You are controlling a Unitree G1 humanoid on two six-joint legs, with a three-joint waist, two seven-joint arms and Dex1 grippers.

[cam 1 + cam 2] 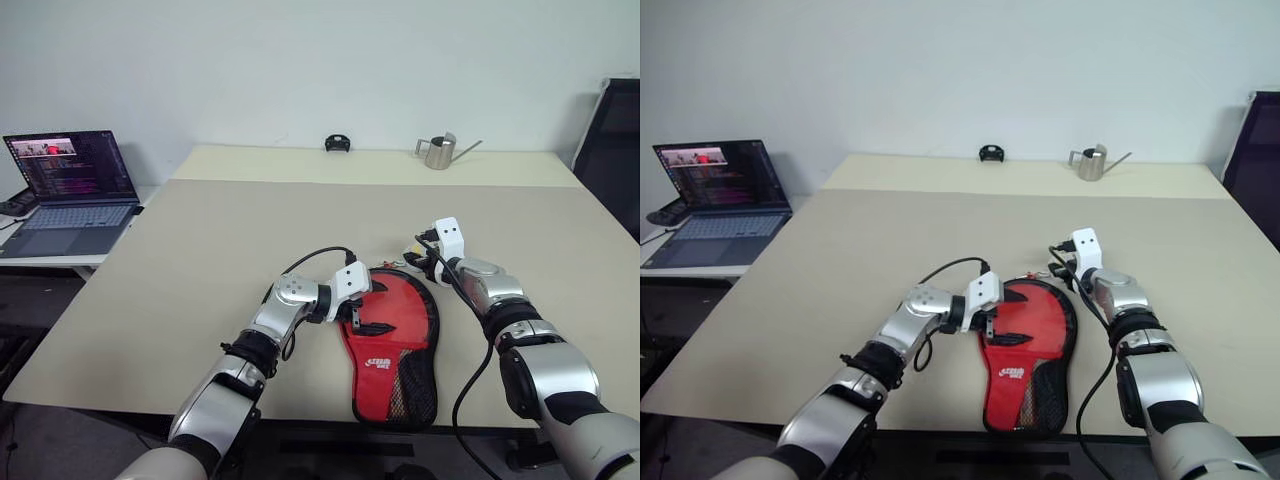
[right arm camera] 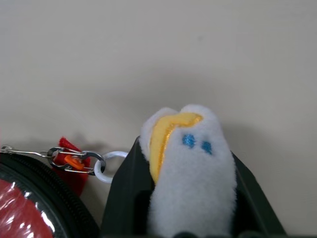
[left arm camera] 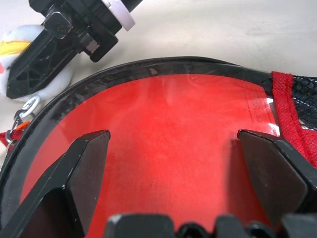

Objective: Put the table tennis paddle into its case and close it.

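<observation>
Left eye view: big beige table (image 1: 200, 260), laptop (image 1: 70, 190) at 10 o'clock off its edge, small metal can (image 1: 438, 152) at 1 o'clock by the far edge. Near the front edge, red case (image 1: 392, 345) lying flat, round end away, paddle's (image 3: 158, 134) red face filling it under clear film. Left gripper (image 1: 358, 318) spread wide over that face. Right gripper (image 2: 190, 198) at the case's 1 o'clock, clamped on a white plush charm (image 2: 190, 163) clipped to the zip.
</observation>
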